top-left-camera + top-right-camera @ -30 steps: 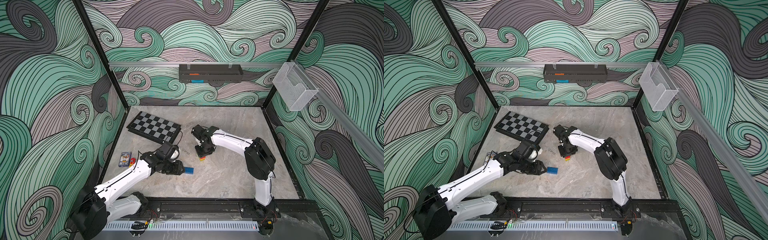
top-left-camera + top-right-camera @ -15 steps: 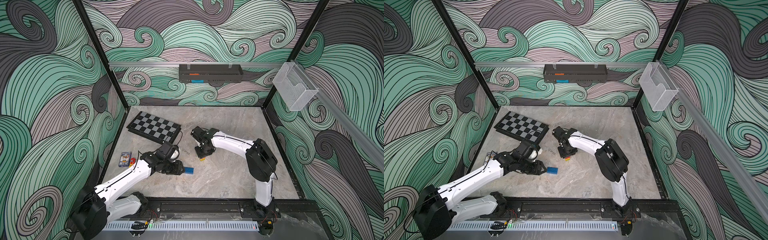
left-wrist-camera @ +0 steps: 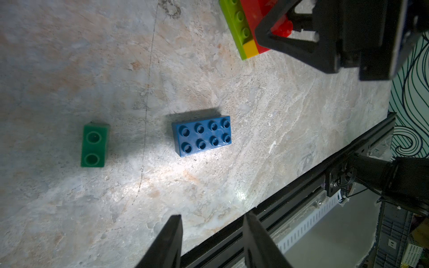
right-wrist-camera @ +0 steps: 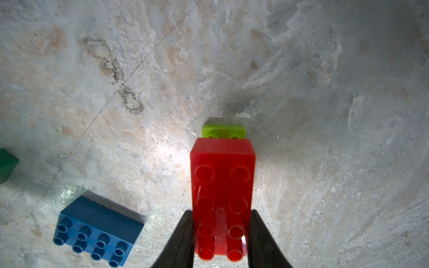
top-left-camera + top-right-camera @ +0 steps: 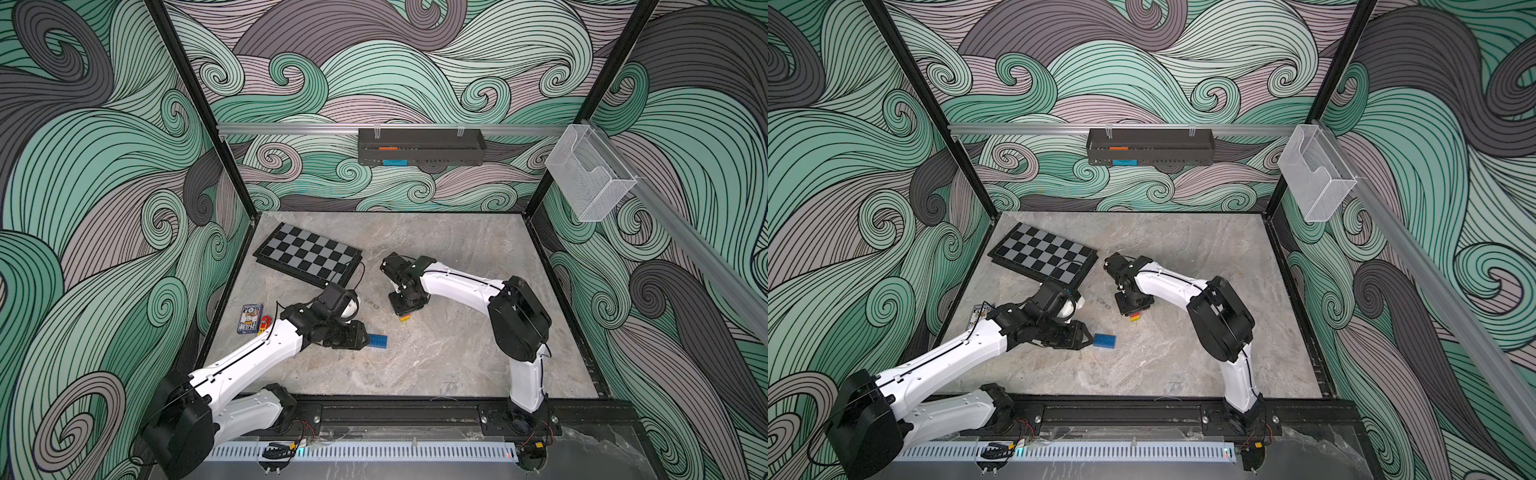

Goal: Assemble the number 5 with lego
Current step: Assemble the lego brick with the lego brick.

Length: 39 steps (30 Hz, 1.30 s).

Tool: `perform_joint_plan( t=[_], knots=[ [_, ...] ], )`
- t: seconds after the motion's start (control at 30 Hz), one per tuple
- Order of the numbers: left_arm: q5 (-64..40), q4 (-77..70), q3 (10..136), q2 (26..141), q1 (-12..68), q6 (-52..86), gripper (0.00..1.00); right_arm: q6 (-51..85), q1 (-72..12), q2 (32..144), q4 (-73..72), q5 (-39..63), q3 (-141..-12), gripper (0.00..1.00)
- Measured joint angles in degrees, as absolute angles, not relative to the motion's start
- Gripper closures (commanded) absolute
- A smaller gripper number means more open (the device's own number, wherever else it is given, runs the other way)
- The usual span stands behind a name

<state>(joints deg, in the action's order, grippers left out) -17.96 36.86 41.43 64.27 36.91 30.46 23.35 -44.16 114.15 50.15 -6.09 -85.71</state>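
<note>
Lego stack [image 5: 404, 318] gripped, two bricks loose

Red, yellow and lime green rows make up the stack, which sits low over the grey table [image 5: 436, 365], just below mid-frame in both top views. The right gripper [image 4: 220, 232] pinches its red brick [image 4: 222, 176] from both sides. To the stack's lower left, the left gripper [image 3: 212, 241] hangs with its jaws parted and empty, near a blue brick [image 3: 202, 135] and a dark green brick [image 3: 94, 145].

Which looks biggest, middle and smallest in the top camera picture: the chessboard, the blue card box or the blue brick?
Largest to smallest:
1. chessboard
2. blue card box
3. blue brick
</note>
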Motion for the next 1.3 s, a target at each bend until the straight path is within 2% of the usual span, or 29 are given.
perform_joint_plan(
  t=[0.43, 0.93, 1.3],
  knots=[
    [-17.5, 36.9, 41.4, 64.3, 36.9, 30.5, 0.53, 25.1, -44.4, 110.1, 42.9, -7.0, -79.1, 1.0],
    [-17.3, 36.9, 41.4, 64.3, 36.9, 30.5, 0.53, 24.8, -44.2, 109.8, 42.6, -7.1, -78.9, 1.0],
    [-17.1, 36.9, 41.4, 64.3, 36.9, 30.5, 0.53, 23.7, -39.2, 106.3, 42.2, -8.6, -74.3, 1.0]
  ],
)
